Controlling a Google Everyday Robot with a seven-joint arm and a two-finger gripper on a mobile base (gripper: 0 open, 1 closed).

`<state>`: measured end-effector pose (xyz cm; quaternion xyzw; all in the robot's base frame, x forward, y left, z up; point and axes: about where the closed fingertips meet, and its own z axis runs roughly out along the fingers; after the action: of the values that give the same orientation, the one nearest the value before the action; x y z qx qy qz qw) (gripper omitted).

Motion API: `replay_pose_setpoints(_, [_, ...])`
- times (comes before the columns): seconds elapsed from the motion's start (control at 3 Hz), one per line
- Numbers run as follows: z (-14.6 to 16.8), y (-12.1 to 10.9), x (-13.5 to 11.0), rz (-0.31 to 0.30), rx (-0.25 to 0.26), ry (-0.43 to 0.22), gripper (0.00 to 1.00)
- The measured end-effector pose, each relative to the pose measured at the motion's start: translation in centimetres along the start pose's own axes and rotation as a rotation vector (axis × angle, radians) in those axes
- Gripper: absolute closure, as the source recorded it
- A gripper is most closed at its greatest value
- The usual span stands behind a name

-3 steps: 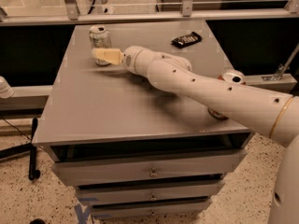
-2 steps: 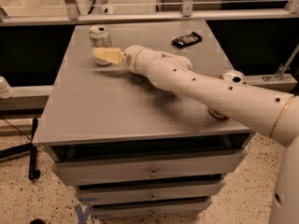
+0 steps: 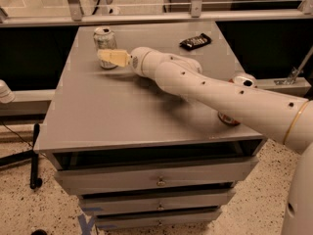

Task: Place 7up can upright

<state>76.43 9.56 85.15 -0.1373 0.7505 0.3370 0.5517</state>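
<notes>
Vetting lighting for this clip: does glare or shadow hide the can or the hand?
Camera view: dim, warm light; no glare on the 7up can; the hand, just in front of it, is evenly lit; the arm casts a soft shadow on the table.

No change shows: the gripper [image 3: 113, 58] still hangs close in front of the upright 7up can [image 3: 104, 37].

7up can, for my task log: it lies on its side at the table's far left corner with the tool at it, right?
No. The camera view shows the 7up can standing upright, not on its side; it is at the table's far left corner with the tool at it.
</notes>
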Motion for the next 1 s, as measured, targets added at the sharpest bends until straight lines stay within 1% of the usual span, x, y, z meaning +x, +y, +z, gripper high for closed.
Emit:
replay_pose_setpoints(0.33, [0.0,0.0,0.0,0.0,0.0,0.0,0.16])
replay_pose_setpoints(0.67, [-2.5,2.9,-1.8,-0.128,-0.03,-0.065,0.21])
replay_pose_setpoints(1.0, [-5.5,7.2,-3.1,-0.273,-0.071,-0.117,0.03])
